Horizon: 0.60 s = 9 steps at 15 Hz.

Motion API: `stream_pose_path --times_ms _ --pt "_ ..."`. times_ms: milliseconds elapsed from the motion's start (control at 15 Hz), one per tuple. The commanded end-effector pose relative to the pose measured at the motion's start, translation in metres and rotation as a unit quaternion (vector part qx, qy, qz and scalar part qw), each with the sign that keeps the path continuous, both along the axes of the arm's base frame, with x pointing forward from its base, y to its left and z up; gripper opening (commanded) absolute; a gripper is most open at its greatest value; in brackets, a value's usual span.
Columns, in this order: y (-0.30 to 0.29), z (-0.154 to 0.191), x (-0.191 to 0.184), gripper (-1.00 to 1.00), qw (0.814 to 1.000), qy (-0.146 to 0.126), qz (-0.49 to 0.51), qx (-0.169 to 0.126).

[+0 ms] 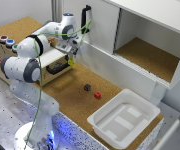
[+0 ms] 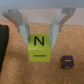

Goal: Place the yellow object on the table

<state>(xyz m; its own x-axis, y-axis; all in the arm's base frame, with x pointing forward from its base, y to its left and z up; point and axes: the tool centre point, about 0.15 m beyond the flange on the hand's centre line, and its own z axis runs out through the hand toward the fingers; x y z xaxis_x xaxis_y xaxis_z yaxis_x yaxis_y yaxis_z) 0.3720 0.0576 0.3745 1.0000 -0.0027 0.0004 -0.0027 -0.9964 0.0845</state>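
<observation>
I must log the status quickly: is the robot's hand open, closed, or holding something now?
Hand: closed on the yellow block, held above the table.

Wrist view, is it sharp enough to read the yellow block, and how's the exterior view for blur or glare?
Wrist view: soft and low-resolution, yet the dark marks on the yellow object read clearly between the gripper fingers. Exterior view: slightly blurry overall, the white bin bright and nearly washed out, the table evenly lit.
</observation>
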Motion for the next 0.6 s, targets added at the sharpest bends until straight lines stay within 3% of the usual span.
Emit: stream_pose_path --times_ms 0,267,533 --pt "-0.02 -0.065 -0.006 -1.0 0.993 -0.087 -0.062 0.046" --pt "-0.021 -0.088 -0.001 -1.0 0.985 -0.095 -0.112 0.089" --pt "-0.021 -0.11 -0.006 -1.0 0.986 -0.062 -0.125 0.094"
